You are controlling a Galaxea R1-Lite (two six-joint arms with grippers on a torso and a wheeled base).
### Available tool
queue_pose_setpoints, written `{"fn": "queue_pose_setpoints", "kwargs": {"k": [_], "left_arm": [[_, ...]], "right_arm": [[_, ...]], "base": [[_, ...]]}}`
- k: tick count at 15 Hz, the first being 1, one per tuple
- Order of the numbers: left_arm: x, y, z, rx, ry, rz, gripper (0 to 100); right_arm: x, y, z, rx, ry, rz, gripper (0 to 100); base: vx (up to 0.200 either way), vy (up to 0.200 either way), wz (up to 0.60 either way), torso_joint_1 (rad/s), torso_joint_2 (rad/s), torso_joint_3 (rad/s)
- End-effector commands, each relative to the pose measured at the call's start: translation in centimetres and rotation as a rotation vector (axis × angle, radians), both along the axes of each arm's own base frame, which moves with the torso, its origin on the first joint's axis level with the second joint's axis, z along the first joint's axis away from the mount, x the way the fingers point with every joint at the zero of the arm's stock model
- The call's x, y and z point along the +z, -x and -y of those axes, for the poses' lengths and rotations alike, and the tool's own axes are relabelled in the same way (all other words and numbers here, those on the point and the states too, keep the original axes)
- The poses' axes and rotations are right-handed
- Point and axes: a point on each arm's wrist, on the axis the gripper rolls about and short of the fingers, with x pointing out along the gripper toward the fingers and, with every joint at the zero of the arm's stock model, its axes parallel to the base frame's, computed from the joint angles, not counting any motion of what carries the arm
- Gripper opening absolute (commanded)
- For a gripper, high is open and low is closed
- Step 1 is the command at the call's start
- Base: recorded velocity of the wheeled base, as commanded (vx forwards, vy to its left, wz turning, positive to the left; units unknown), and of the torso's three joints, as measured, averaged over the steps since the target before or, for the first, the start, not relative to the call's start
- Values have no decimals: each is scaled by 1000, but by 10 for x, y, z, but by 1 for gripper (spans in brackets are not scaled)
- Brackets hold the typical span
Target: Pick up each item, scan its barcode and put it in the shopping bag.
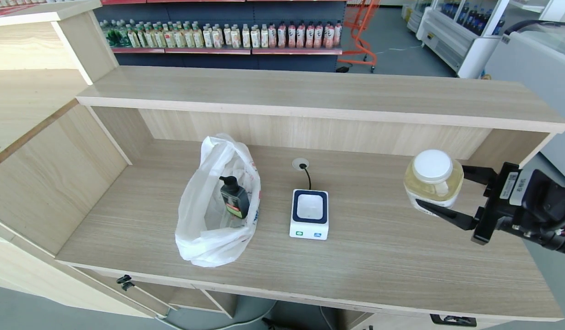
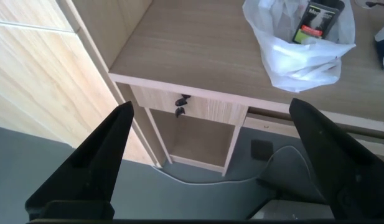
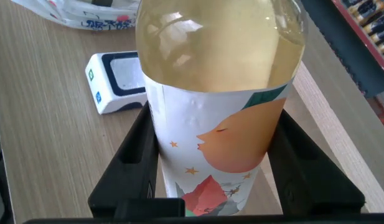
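A jar [image 1: 432, 181] of pale yellow liquid with a white lid hangs above the counter's right side, and my right gripper [image 1: 442, 195] is shut on it. Up close the jar [image 3: 220, 93] carries a white label with an orange face, clamped between the black fingers [image 3: 126, 165]. The white barcode scanner [image 1: 309, 213] with a dark-framed window sits mid-counter, also visible as scanner [image 3: 119, 79]. Left of it stands the white shopping bag [image 1: 204, 215] holding a black pump bottle [image 1: 234, 198]. My left gripper [image 2: 210, 168] hangs open in front of the counter's front edge, off to the left, nothing between its fingers.
A raised wooden shelf [image 1: 319, 98] runs along the counter's back. A cable goes from the scanner into a grommet [image 1: 300, 163]. A wooden side wall [image 1: 48, 183] closes the left. A drawer with a black lock [image 2: 181, 102] sits under the front edge.
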Motion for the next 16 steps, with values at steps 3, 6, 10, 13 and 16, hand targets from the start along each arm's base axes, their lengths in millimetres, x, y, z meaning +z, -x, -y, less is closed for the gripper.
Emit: {"fn": "queue_pose_setpoints", "kwargs": {"k": [3,6,10,13,16], "left_arm": [[0,0,0,1,-1,0,100],[0,0,0,1,-1,0,100],[0,0,0,0,-4,-1,100],[0,0,0,0,-4,-1,100],[0,0,0,1,-1,0,100]], "right_arm": [[-5,-14,-2,19,-1,-8,0],[-10,-17,-3,22,1,-29,0],[-17,-25,-3,41,3,-55,0],[-19,-25,-4,62,2,-61,0],[-25,-32,-5,71,3,-86,0]], "base": [[0,200,0,1,4,1],[0,133,0,2,2,-2],[50,0,0,4,2,2],[200,0,0,-10,-4,2],[67,0,0,2,1,1]]}}
